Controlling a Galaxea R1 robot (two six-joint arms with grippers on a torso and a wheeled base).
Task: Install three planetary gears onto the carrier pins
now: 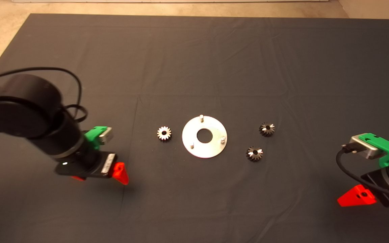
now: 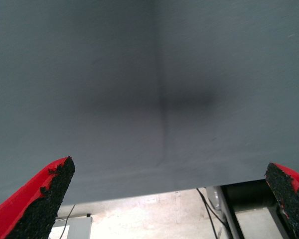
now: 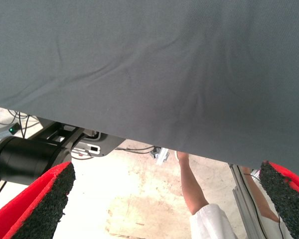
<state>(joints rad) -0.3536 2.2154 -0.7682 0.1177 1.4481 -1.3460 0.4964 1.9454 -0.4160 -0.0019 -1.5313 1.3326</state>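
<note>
A flat round silver plate (image 1: 211, 150) lies mid-mat with three carrier pins (image 1: 201, 117) standing bare near its rim. One planetary gear (image 1: 164, 133) rests on the mat just left of the plate. Two darker gears (image 1: 266, 129) (image 1: 254, 153) lie to its right. My left gripper (image 1: 100, 175) hovers over the mat left of the plate, short of the left gear. In the left wrist view it (image 2: 168, 167) is open, with only mat between the fingers. My right gripper (image 1: 360, 195) waits at the lower right edge, and the right wrist view shows it (image 3: 167, 169) open and empty.
The dark mat (image 1: 194, 60) is creased, with a fold line running down left of the plate. Bare floor borders it at the top and upper left. Beyond the mat's edge, the right wrist view shows a person's leg (image 3: 192, 186) and black robot hardware (image 3: 30, 159).
</note>
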